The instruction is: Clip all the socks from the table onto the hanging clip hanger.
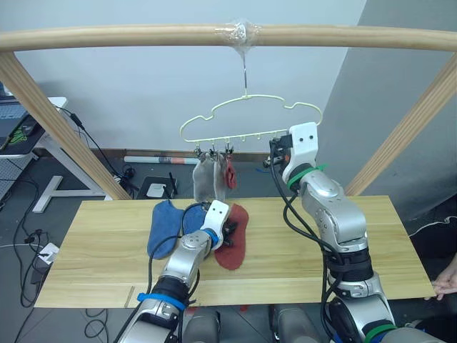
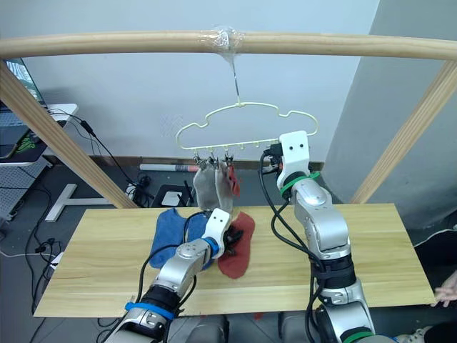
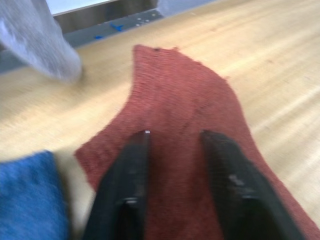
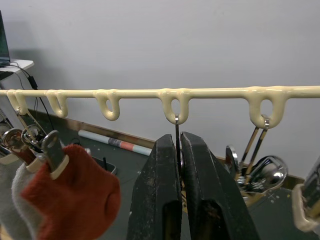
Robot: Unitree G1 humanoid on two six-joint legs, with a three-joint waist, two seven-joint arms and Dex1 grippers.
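A rust-red sock (image 1: 234, 246) lies flat on the table (image 1: 321, 264). My left gripper (image 3: 175, 136) is open, low over it, one finger on each side of its middle. Two blue socks (image 1: 166, 227) lie overlapping just to its left. The cream clip hanger (image 1: 250, 118) hangs from the wooden pole. Two light grey socks (image 1: 205, 180) and a rust-red sock (image 1: 230, 175) are clipped at its left end. My right gripper (image 4: 179, 137) is raised to the hanger's bar and shut on the thin metal clip (image 4: 176, 127) under a middle loop.
A wooden pole frame (image 1: 143, 36) spans above the table, with slanted legs on both sides. More metal clips (image 4: 260, 167) dangle from the hanger's right loops. A person's hand (image 1: 446, 282) rests at the table's right front corner. A desk and cables stand on the floor, left.
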